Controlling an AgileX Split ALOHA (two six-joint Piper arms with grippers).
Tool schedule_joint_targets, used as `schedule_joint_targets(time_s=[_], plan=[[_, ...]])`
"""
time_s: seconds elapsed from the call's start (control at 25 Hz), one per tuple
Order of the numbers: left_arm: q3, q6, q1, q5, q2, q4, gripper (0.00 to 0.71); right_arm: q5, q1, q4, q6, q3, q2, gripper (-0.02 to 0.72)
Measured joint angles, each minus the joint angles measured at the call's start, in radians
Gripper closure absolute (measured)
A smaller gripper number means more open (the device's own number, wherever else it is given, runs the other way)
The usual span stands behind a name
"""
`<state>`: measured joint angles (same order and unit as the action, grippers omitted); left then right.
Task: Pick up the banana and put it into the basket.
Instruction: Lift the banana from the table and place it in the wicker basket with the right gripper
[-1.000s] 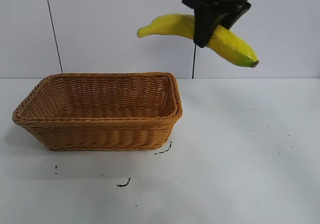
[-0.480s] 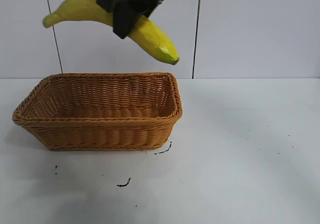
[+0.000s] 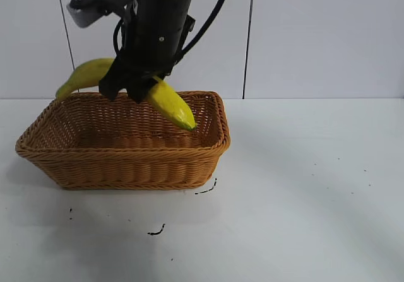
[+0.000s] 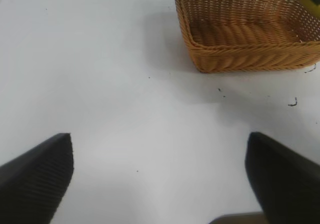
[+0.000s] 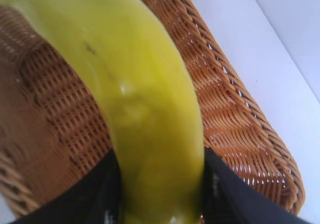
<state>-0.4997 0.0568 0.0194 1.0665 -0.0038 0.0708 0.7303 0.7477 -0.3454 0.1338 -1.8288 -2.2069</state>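
Note:
The yellow banana [image 3: 167,103] hangs tilted over the tan wicker basket [image 3: 126,168], its greenish tip dipping below the rim into the basket's right half. My right gripper [image 3: 129,88] is shut on the banana's middle. In the right wrist view the banana [image 5: 140,98] fills the frame between the black fingers [image 5: 87,196], with the basket's weave [image 5: 235,119] right behind it. My left gripper [image 4: 160,176] stands open over bare table, far from the basket [image 4: 240,53], with nothing between its fingers.
The white table [image 3: 303,187] carries small dark specks [image 3: 156,231] in front of the basket. A white panelled wall [image 3: 315,36] rises behind the table.
My right arm carried the banana leftward from above the table's right side to over the basket, then lowered it so its tip dips inside.

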Motion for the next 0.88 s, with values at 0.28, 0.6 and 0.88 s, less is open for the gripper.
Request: schedule_joint_targets(time_s=[0.28,0.6,0.88], plan=[[0.0,0.0,0.0,0.0,0.0,0.0,0.017,-0.007,-0.012,-0.029,-0.1,0.0,-0.034,0.412],[0.0,0.0,0.0,0.0,0.0,0.0,0.017,-0.015,-0.012,-0.046,-0.101,0.0,-0.034,0.412],[0.0,0.0,0.0,0.0,0.0,0.0,0.017,-0.037,-0.012,-0.062,-0.113,0.0,-0.037,0.048]])
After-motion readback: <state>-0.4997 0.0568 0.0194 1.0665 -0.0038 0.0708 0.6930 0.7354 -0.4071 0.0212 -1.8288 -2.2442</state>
